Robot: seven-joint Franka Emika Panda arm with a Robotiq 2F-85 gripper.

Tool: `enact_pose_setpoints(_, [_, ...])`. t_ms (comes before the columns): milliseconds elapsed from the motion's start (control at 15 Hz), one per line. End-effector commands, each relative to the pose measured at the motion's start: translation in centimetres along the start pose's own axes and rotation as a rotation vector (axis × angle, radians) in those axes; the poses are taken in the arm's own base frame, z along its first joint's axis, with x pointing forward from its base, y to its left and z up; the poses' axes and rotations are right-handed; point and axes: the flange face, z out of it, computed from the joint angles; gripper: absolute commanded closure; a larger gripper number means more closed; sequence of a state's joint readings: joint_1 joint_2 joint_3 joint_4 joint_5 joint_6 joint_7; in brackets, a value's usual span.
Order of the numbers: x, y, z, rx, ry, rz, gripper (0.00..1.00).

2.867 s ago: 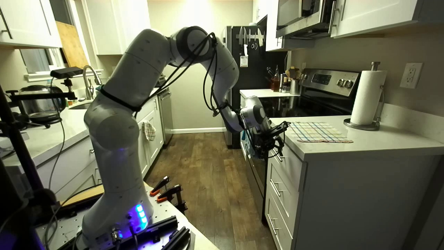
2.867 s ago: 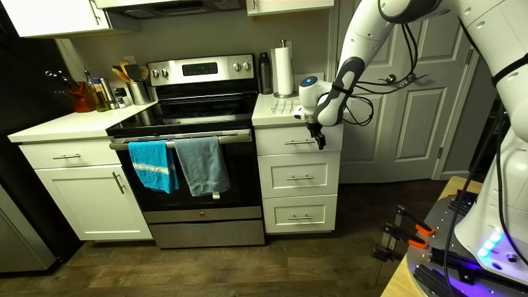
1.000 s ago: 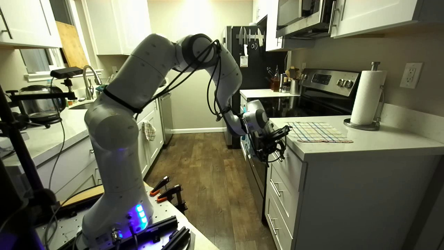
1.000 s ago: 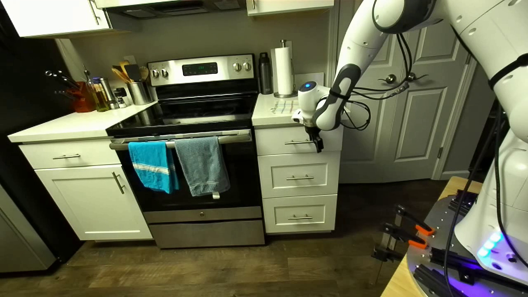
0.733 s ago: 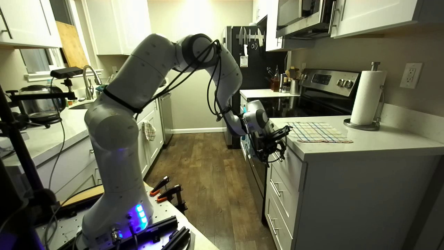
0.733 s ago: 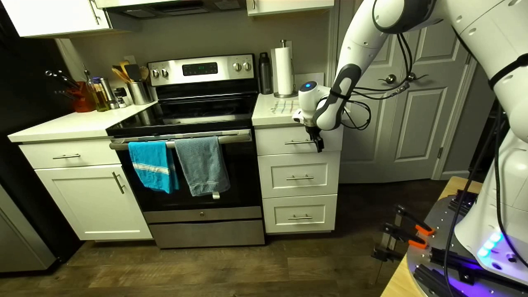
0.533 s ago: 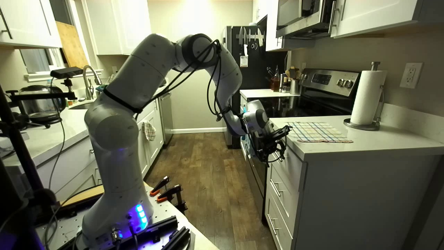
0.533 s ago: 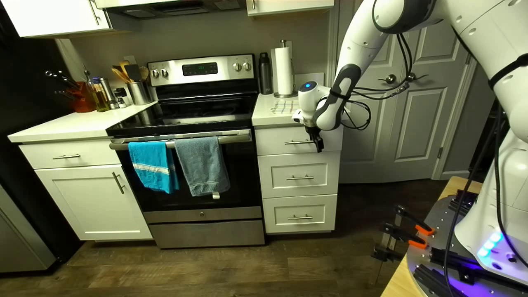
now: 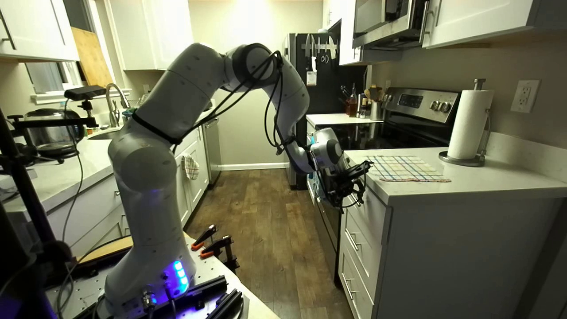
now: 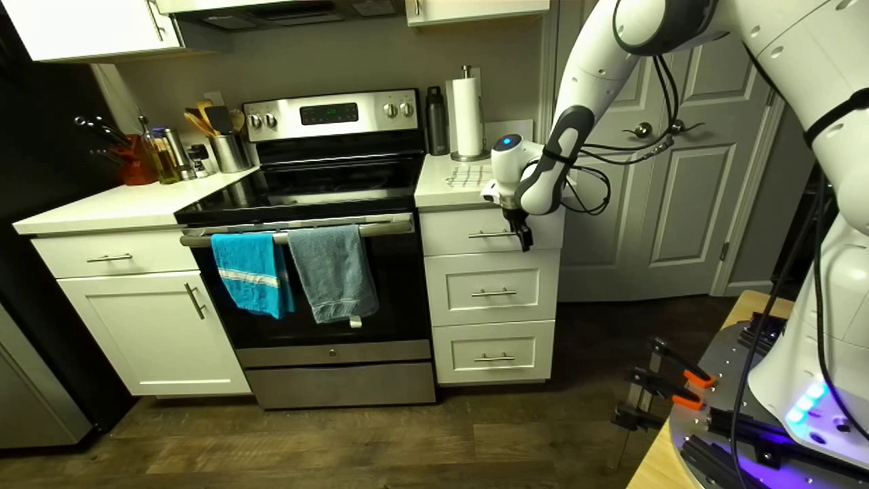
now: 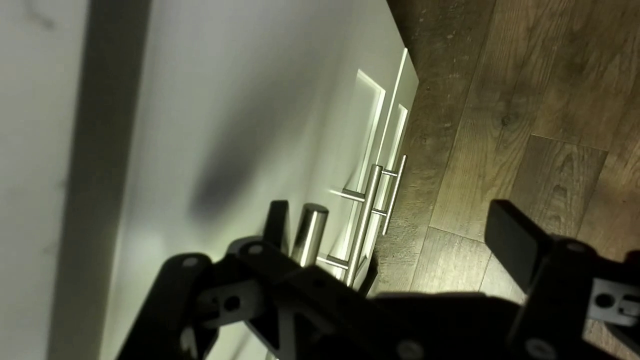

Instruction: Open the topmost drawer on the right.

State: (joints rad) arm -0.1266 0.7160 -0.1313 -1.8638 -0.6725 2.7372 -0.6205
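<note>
Black two-fingered tool (image 11: 392,225) spread wide, gripping nothing

In the wrist view, a silver metal bar handle (image 11: 311,232) shows between its fingers (image 11: 515,245), beside one. Beyond, the shallow white topmost drawer (image 10: 468,223) looks closed above deeper white drawers (image 10: 492,278).

A checked cloth (image 9: 406,169) lies flat on a white surface (image 9: 491,184), near the gripper (image 10: 525,244) and higher than it. Farther back from the gripper, a roll of paper towels (image 10: 467,117) stands up straight. A tall black bottle (image 10: 436,122) stands just beside the roll. In an exterior view a big stove (image 10: 333,173) is left of the gripper. A bright blue towel (image 10: 251,275) and a gray towel (image 10: 334,278) hang on its bar (image 10: 387,229), and the gray one is nearer the gripper. Two white drawers (image 10: 494,309) sit lower than the gripper, with the brown wood floor (image 10: 400,448) lower down.
</note>
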Motion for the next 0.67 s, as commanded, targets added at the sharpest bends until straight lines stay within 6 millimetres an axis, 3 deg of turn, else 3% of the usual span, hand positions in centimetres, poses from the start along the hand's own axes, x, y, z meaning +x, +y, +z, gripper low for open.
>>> enact_pose_setpoints(0, [-0.02, 0.29, 0.46, 0.006, 0.012, 0.021, 0.00])
enact_pose_setpoints(600, [0.34, 0.84, 1.29, -0.007, 0.011, 0.019, 0.00])
